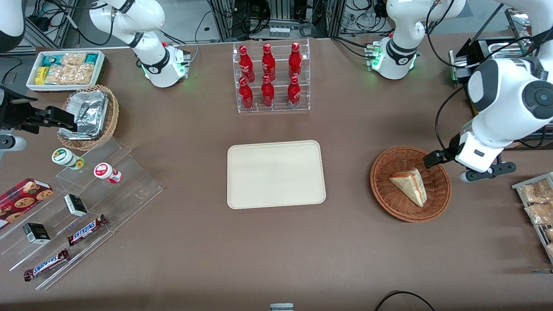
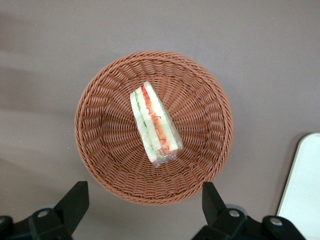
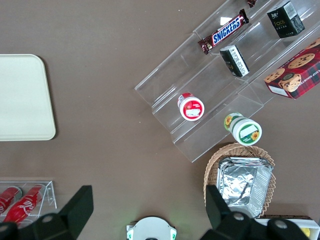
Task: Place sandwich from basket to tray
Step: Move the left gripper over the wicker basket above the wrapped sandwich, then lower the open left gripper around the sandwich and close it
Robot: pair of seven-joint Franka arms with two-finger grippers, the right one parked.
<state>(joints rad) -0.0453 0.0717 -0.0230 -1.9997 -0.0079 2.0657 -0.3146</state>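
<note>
Left wrist view: sandwich in basket below open gripper.

6 red bottles, 2 Snickers bars, 1 sandwich.

From the front, the gripper is plainly visible above the basket rim; both dark fingers show. In the wrist view the fingers are cut off by the picture's edge, as is the tray. Print on the small black boxes is too small to read.
</note>
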